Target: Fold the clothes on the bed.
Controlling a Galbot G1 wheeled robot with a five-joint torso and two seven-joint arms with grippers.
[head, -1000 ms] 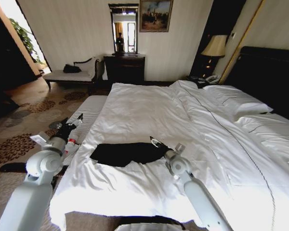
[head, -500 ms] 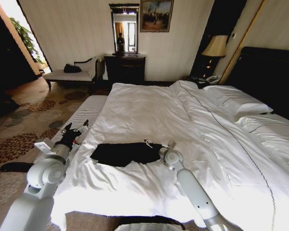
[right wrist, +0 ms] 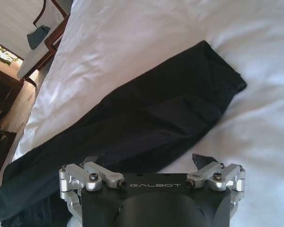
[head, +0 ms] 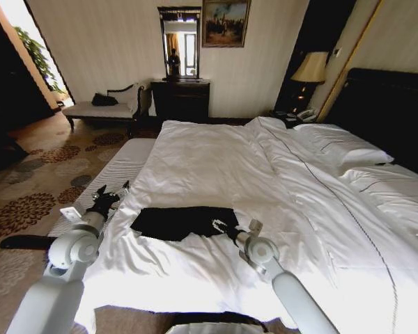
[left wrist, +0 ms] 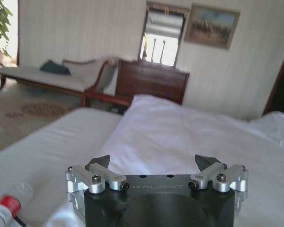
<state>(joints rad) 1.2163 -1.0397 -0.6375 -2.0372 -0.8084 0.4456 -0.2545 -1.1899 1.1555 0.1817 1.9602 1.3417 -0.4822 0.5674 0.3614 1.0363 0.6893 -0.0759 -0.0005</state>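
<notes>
The clothes, a black T-shirt (head: 181, 221) folded into a long narrow strip, lie on the white bed (head: 216, 153) near its foot edge. My right gripper (head: 220, 225) hovers open at the strip's near right end. In the right wrist view that gripper (right wrist: 146, 161) stands open just above the dark fabric (right wrist: 146, 118), with nothing between its fingers. My left gripper (head: 112, 191) is open beside the bed's left edge, apart from the shirt. The left wrist view shows it (left wrist: 153, 163) open and empty, facing across the sheet.
A pale striped bench (head: 125, 163) runs along the bed's left side. A small white-and-red bottle (left wrist: 4, 210) lies near the left gripper. Pillows (head: 341, 149) and the dark headboard (head: 390, 104) are on the right. A chaise lounge (head: 101, 108) and a dresser (head: 181, 97) stand at the far wall.
My right gripper has come down over the shirt's right end. My left gripper has sunk a little and moved nearer to me. The shirt lies as before.
</notes>
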